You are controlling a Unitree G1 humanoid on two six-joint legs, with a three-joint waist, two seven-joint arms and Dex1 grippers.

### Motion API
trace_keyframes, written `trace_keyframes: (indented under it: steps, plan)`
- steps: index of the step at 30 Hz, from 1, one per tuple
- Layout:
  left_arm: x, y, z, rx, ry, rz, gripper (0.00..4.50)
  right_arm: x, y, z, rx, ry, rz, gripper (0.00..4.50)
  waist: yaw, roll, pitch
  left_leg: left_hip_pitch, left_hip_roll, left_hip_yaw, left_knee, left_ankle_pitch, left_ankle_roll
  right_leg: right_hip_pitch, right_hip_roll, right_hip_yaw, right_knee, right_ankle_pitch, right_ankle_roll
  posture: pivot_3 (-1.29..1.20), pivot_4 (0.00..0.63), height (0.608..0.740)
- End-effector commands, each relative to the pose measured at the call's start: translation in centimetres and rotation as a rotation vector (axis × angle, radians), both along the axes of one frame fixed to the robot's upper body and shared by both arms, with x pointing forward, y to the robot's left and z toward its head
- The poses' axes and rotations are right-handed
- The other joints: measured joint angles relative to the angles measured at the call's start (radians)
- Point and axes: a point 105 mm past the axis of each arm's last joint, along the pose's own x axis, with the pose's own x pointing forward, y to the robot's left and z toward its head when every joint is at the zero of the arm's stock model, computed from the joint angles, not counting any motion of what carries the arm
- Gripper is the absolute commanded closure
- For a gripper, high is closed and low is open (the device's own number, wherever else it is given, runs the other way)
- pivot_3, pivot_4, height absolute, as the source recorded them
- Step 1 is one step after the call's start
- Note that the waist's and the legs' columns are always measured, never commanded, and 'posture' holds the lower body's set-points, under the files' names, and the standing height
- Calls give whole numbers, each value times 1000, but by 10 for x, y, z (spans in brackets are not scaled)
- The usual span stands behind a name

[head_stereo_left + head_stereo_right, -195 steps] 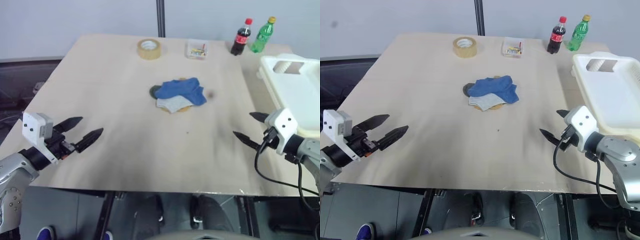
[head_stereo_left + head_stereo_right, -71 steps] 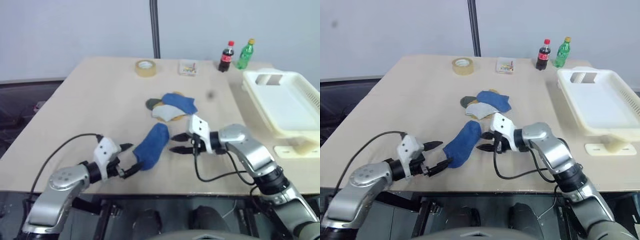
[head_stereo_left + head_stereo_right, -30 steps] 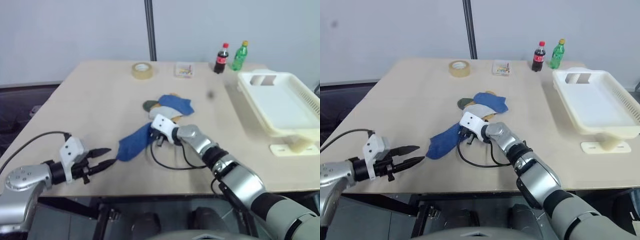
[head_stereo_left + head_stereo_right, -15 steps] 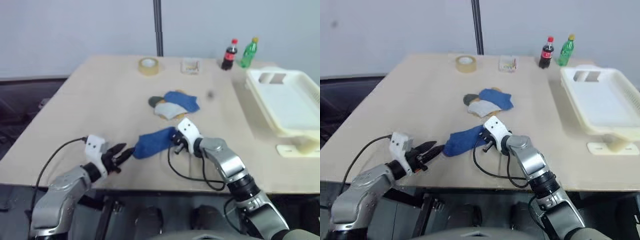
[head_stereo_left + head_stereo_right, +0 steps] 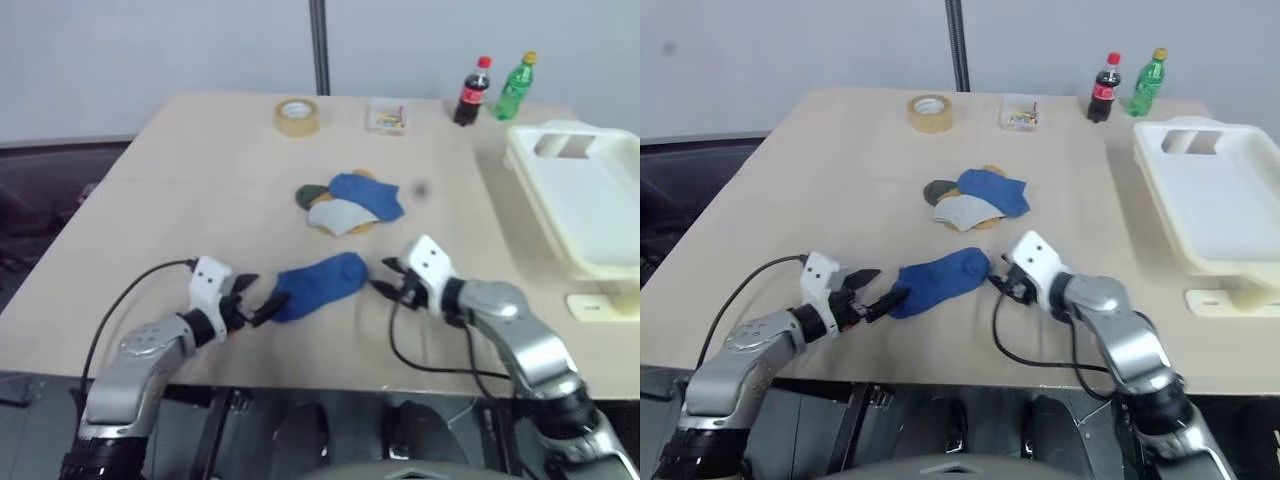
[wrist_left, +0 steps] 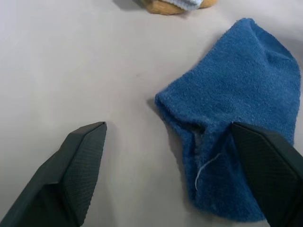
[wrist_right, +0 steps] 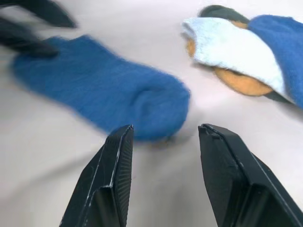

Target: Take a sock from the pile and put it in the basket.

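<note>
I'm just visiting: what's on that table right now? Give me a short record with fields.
Loose sock: blue sock flat on the table, apart from the pile
Pile: pile of mixed socks mid-table
Basket: basket, nothing in it, at the right edge
Left gripper: left gripper open at the sock's near end
Right gripper: right gripper open, by the sock's other end
Far edge: tape roll, clear box, two bottles

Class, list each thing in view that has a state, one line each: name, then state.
Blue sock: flat on the table, apart from the pile, unheld.
Pile: heaped, untouched.
Basket: empty.
Left pincer: open at the sock's end.
Right pincer: open, off the sock.
Both bottles: upright, capped.
</note>
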Motion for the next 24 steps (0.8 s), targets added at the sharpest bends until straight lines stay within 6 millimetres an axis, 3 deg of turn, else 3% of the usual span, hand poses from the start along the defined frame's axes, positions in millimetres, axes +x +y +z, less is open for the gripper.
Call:
trace_keyframes:
  steps: [1, 6, 10, 15, 19, 21, 24]
  plan:
    - [-6, -7, -18, 29, 50, -43, 549, -8, -5, 23, 27, -72, 38, 2259, 3, 0, 0, 0, 0, -1, 0, -1, -2, 0, 0, -1, -1, -1, -2, 0, 150, 740]
    - [-8, -7, -16, -9, 56, -54, 2527, -6, -16, 24, 17, -83, 5, 2259, 4, 0, 1, 1, 0, -2, 0, -2, -4, 1, -1, -5, -1, -2, -2, 0, 150, 740]
    - [-12, 1, 11, -123, 22, -103, 4443, -4, -15, 27, 26, -98, 1, 2259, 3, -3, 6, -1, 1, -3, 0, -2, -4, 1, -1, -6, -2, -2, -2, 0, 150, 740]
    - [-21, 45, 59, -163, 10, -105, 4443, -4, -12, 30, 49, -105, 9, 2259, 2, -10, 18, -2, 3, -6, 0, -2, -4, 0, 0, -9, -3, -2, -2, 0, 150, 740]
    - [-30, 73, 119, -134, 20, -141, 4443, -2, -12, 32, 61, -109, 8, 2259, 4, -10, 27, -3, 4, -7, -1, -2, -4, 0, 0, -10, -6, -2, -3, 0, 150, 740]
    - [-35, 70, 142, -100, 68, -206, 4443, -1, -13, 32, 63, -110, 2, 2259, 10, -11, 33, -4, 4, -7, -2, -2, -4, 0, -1, -10, -7, -2, -2, 0, 150, 740]
    - [-27, 49, 148, -40, 122, -273, 4443, 2, -16, 32, 66, -113, -14, 2259, 17, -8, 36, -4, 1, -7, -3, -2, -4, 0, -2, -10, -8, -2, -2, 0, 150, 740]
